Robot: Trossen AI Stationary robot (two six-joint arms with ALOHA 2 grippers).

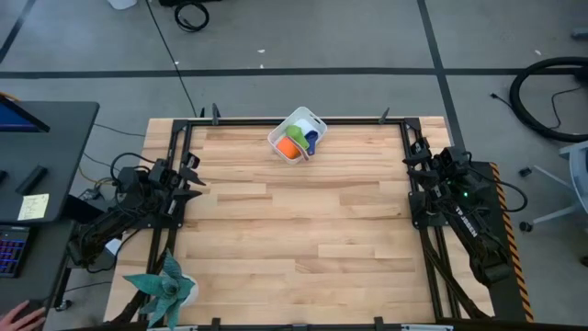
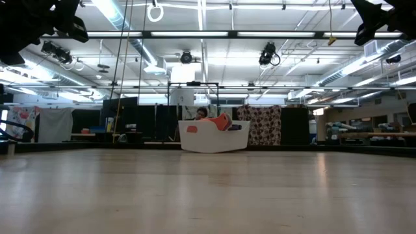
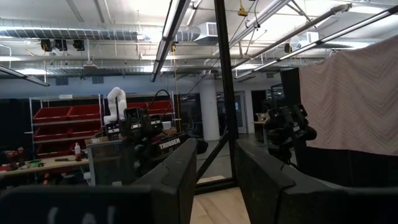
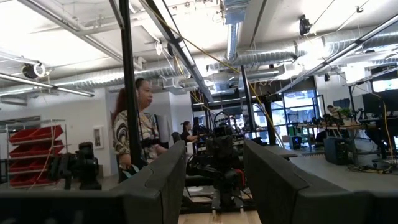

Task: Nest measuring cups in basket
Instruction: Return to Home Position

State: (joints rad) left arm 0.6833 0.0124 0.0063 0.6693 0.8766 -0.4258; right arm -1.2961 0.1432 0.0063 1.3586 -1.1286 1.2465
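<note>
The white basket (image 1: 298, 135) sits at the table's far edge, near its middle, and shows in the low view as a white bin (image 2: 213, 138). Loose cups lie inside it: an orange one (image 1: 292, 146), a green one (image 1: 299, 130) and a blue one (image 1: 311, 142); a red-orange cup (image 2: 223, 122) pokes above the rim in the low view. My left gripper (image 1: 195, 172) rests at the table's left edge, open and holding nothing (image 3: 214, 177). My right gripper (image 1: 411, 162) rests at the right edge, open as well (image 4: 214, 174). Both stay far from the basket.
A teal plant-like object (image 1: 163, 287) stands at the near left corner of the table. A black metal frame (image 1: 303, 120) runs around the table. The wooden top (image 1: 303, 230) lies bare between the arms. A person (image 4: 134, 134) stands in the room beyond the table.
</note>
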